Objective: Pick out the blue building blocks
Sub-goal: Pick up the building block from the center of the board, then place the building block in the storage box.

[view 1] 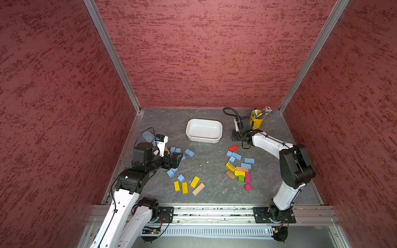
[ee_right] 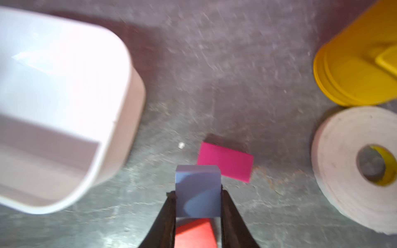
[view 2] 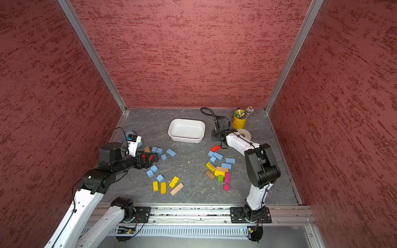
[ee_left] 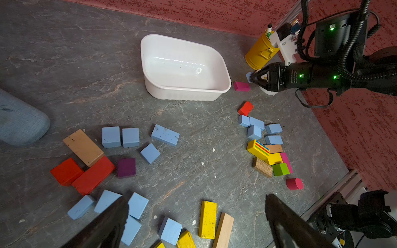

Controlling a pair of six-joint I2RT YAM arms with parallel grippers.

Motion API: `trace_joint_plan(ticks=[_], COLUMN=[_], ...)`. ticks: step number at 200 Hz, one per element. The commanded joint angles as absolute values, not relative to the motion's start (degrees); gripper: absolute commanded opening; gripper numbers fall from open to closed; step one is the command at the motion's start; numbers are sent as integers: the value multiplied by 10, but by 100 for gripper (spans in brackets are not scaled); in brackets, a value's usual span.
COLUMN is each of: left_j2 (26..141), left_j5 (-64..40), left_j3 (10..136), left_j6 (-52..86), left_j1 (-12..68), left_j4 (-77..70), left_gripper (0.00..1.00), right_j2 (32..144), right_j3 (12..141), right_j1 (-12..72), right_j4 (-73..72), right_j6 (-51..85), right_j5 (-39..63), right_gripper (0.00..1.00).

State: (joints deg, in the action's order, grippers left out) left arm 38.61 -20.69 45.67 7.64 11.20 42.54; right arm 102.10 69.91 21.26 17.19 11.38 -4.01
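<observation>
The blue building blocks (ee_left: 165, 135) look matt and painted, the white tub (ee_left: 182, 94) glossy, smooth plastic. The grey surface (ee_left: 86, 64) is veined like stone, the walls (view 1: 193, 53) rough-textured red.

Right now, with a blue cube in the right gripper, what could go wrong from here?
1. The right gripper pinches the blue cube only near one end, and it is not over the white dish yet: a slip or early release could drop it by the magenta block.
2. The left gripper hangs wide open over blue blocks lying close together: it may catch two or nudge neighbours.
</observation>
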Motion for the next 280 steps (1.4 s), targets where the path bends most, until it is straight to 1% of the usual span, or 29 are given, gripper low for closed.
trace_joint_plan(ticks=[1, 91, 157, 223, 244, 280], left_j2=[379, 377, 373, 370, 369, 369], left_j5=[-208, -209, -210, -211, -211, -214], left_j3=[462, 461, 461, 460, 460, 460], left_j6=[69, 69, 70, 70, 70, 70], left_j1=[109, 108, 108, 108, 109, 109], left_j4=[429, 429, 429, 428, 428, 428], left_gripper=[100, 100, 100, 99, 100, 100], right_j2=[1010, 1119, 1240, 1386, 1416, 1444], right_j3=[736, 910, 1057, 1244, 1276, 1295], right_j1=[231, 314, 363, 385, 388, 388], right_j4=[176, 215, 237, 284, 287, 280], right_j6=[129, 130, 139, 152, 156, 165], right_j5=[-16, -8, 7, 1, -6, -29], right_gripper=[14, 13, 12, 12, 12, 13])
